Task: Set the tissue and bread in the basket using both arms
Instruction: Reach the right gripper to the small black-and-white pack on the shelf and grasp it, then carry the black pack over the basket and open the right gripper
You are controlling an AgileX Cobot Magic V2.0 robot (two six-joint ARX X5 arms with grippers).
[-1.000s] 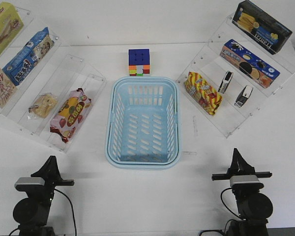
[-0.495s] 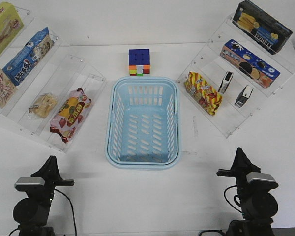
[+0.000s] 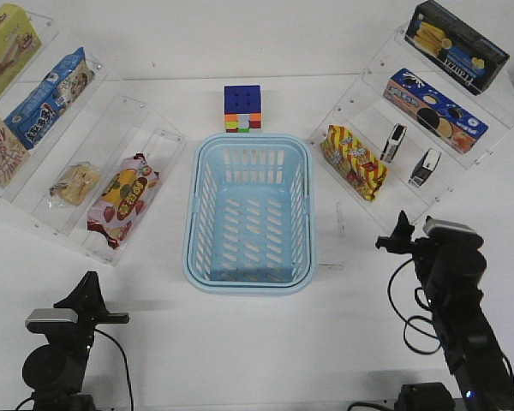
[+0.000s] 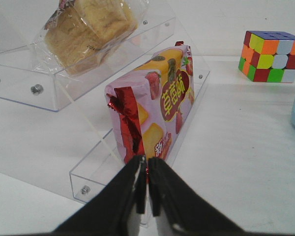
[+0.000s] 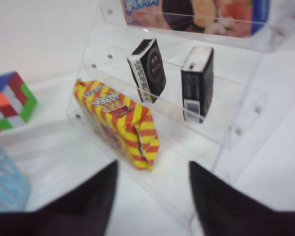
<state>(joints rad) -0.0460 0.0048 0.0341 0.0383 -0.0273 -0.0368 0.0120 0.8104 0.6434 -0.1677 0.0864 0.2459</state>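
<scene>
The light-blue basket (image 3: 250, 281) stands empty at the table's middle. Two tissue packs (image 3: 393, 142) (image 3: 424, 167) stand on the right clear rack, and both show in the right wrist view (image 5: 148, 70) (image 5: 197, 83). The bread (image 3: 74, 182) lies on the left rack and shows in the left wrist view (image 4: 86, 29). My right gripper (image 3: 401, 231) is raised and open (image 5: 153, 164), pointing at the right rack, well short of the packs. My left gripper (image 3: 90, 295) is low at the front left, shut and empty (image 4: 147, 162), facing the left rack.
A pink-red strawberry packet (image 3: 122, 199) sits on the left rack's lowest step, right before my left gripper (image 4: 155, 108). A yellow-red striped snack bag (image 3: 353, 161) stands below the tissue packs (image 5: 123, 123). A colour cube (image 3: 242, 108) sits behind the basket. Snack boxes fill the upper shelves.
My right arm has risen from its low rest pose and swung forward toward the right rack. The left arm has not moved.
</scene>
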